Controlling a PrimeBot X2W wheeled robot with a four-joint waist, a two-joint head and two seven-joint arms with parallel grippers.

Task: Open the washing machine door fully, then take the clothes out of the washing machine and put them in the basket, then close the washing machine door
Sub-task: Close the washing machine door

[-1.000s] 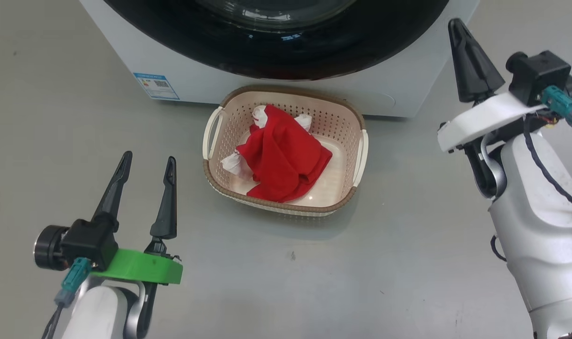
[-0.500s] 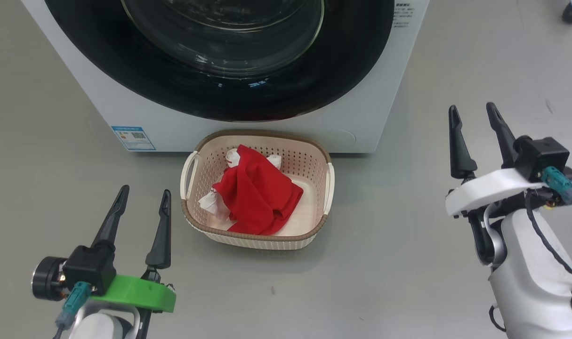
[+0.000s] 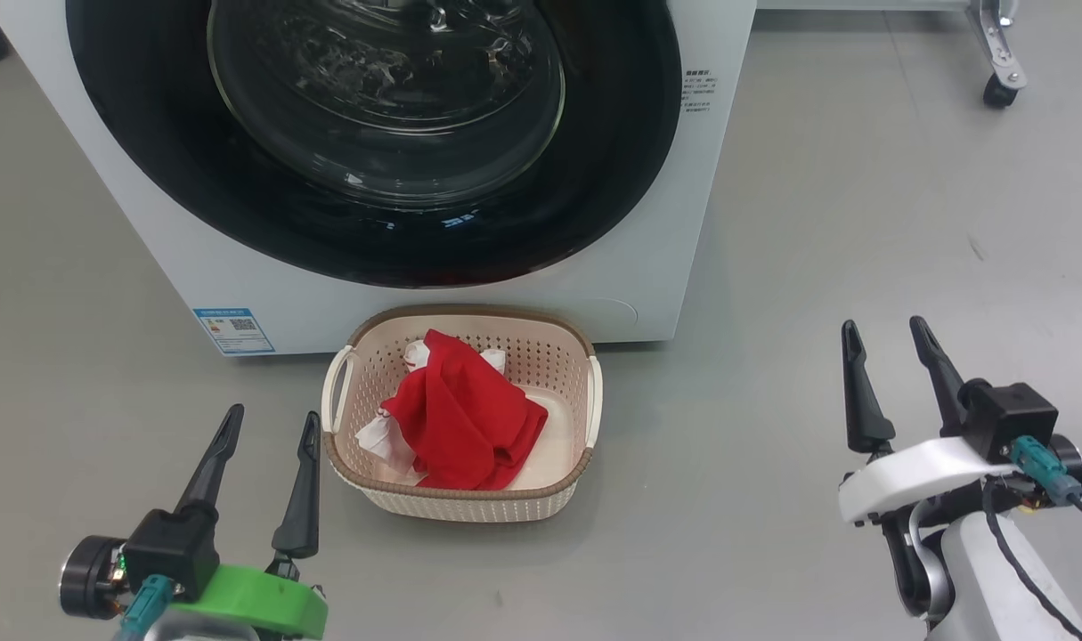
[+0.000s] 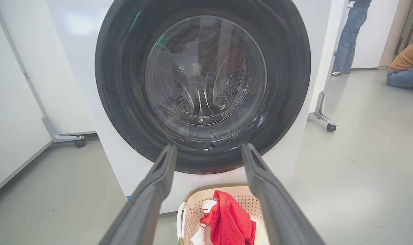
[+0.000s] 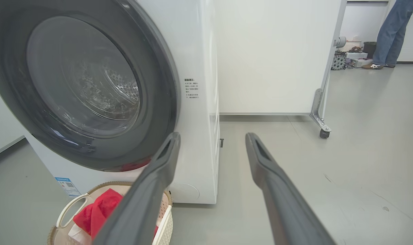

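The washing machine (image 3: 674,223) stands ahead, white, with its door (image 3: 149,169) lying flat against the front; black rim, clear glass, steel drum behind it. The basket (image 3: 459,507) sits on the floor right in front of it, holding the clothes (image 3: 460,418), a red bundle with white patches. My left gripper (image 3: 272,417) is open and empty, left of the basket. My right gripper (image 3: 883,325) is open and empty, well to the basket's right. The left wrist view faces the door (image 4: 124,85) between open fingers (image 4: 158,180), with the basket (image 4: 192,207) and clothes (image 4: 230,221) below.
A wheeled partition foot (image 3: 999,85) stands at the back right. Behind the machine's right side a person's legs (image 4: 349,34) stand and another person (image 4: 407,64) crouches. Grey floor lies open around the basket, left and right.
My right gripper has gone from shut to open and drawn back from the door to the lower right. The head camera has tilted up, so the whole picture has shifted. The left gripper stays open.
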